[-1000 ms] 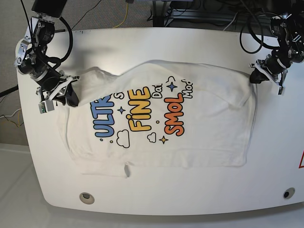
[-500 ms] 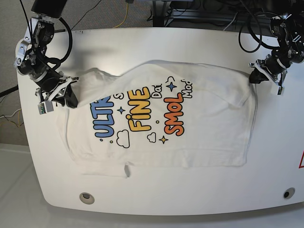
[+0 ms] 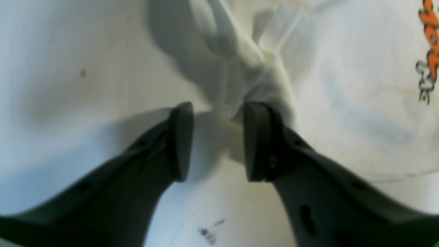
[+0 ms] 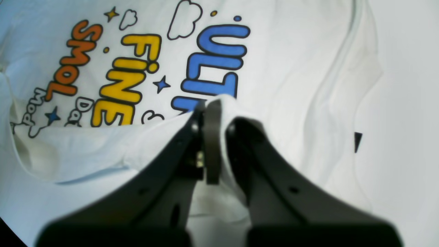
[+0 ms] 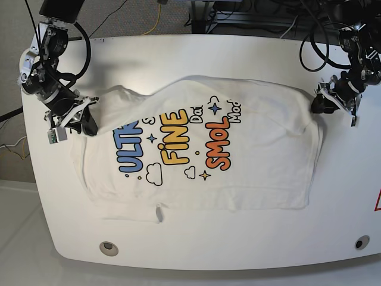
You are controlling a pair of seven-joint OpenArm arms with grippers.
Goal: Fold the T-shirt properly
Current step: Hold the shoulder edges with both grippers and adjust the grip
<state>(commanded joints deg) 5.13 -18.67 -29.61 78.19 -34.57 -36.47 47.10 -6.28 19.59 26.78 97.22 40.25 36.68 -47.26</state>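
we see bare table (image 5: 238,59) all round the t-shirt (image 5: 250,161); only the two arms at its edges block passage.

The left tool (image 3: 216,137), jaws apart, is beside a bunched T-shirt (image 3: 240,65) fold.

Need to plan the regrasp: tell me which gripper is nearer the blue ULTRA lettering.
Right. The right gripper pinches cloth right beside the ULTRA lettering; the left gripper sits at the T-shirt's opposite edge.

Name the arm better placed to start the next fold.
Right. The right gripper is shut on the shirt edge beside the blue letters. The left gripper stands open, cloth only bunched beside its fingers.
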